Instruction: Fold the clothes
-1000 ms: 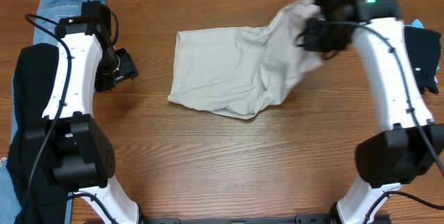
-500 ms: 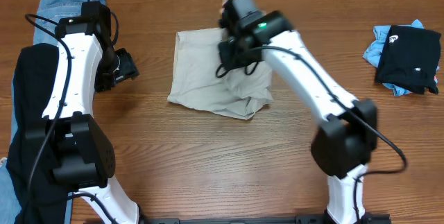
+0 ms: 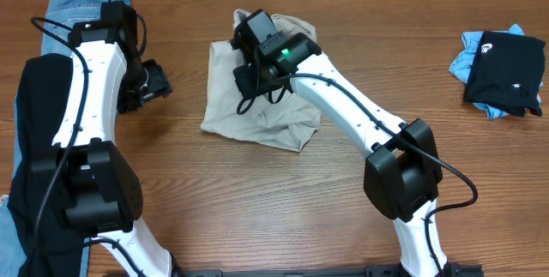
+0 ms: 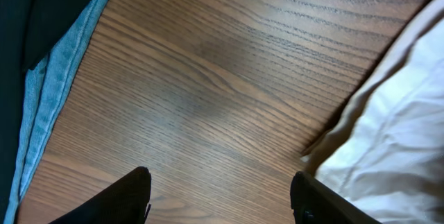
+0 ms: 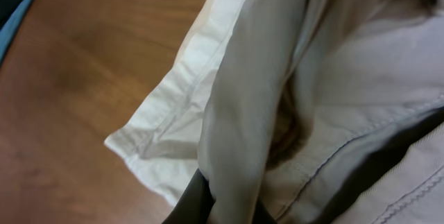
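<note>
The light beige trousers (image 3: 257, 116) lie folded over at the middle back of the table. My right gripper (image 3: 249, 50) is at their far left part, shut on a fold of the beige fabric (image 5: 243, 120) and holding it over the layer below. My left gripper (image 3: 154, 82) hangs open and empty over bare wood, left of the trousers. In the left wrist view the gripper (image 4: 222, 193) shows both fingers wide apart, with the trousers' edge (image 4: 395, 148) at the right.
Blue jeans (image 3: 81, 4) and a black garment (image 3: 39, 140) lie along the left edge. A black garment on light blue cloth (image 3: 502, 71) lies at the far right. Bare wood fills the front of the table.
My right gripper has carried the trouser fabric from the far right across to the left, folding it over the rest. The left arm has not moved.
</note>
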`<state>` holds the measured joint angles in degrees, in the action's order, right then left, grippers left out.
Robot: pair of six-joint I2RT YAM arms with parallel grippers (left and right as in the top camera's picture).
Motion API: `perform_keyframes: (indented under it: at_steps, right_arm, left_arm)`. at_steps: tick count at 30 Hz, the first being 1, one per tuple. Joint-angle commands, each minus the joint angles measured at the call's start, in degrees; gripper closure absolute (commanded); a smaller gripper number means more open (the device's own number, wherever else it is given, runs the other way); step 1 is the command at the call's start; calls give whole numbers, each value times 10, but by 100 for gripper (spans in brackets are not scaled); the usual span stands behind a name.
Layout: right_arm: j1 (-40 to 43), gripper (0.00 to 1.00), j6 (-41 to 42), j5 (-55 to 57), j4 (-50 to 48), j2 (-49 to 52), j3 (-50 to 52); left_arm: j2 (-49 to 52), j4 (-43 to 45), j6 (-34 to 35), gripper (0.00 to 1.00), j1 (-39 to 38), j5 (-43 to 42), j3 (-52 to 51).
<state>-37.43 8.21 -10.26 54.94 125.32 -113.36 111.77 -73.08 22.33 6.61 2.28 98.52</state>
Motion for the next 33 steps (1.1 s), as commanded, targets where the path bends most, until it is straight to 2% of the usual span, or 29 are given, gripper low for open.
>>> perform_keyframes:
  at_steps: [1, 16, 18, 22, 23, 25, 29, 33]
  right_arm:
    - [-16, 96, -25, -65, 4, -10, -14]
    - [-28, 96, -42, -94, 33, -10, -14]
    - [-28, 96, -42, -94, 33, -10, -14]
    - [-23, 96, -39, -84, 37, -10, -15]
    - [-22, 96, -39, -82, 38, -10, -15]
    - [-20, 96, -39, -78, 42, -10, -15]
    - [-20, 96, -39, -78, 43, -10, -15]
    - [-20, 96, -39, -78, 44, -10, -15]
  left_arm:
    - [0, 3, -5, 32, -3, -4, 7]
    - [3, 7, -5, 32, -3, -4, 6]
    - [3, 14, -5, 40, -3, -4, 6]
    - [4, 35, -25, 62, -7, -10, 5]
    - [5, 42, -32, 74, -7, -17, 4]
    - [6, 59, -50, 87, -11, -42, -2]
    - [23, 86, -69, 96, -18, -70, -18]
    - [59, 122, -136, 96, -19, -177, -25]
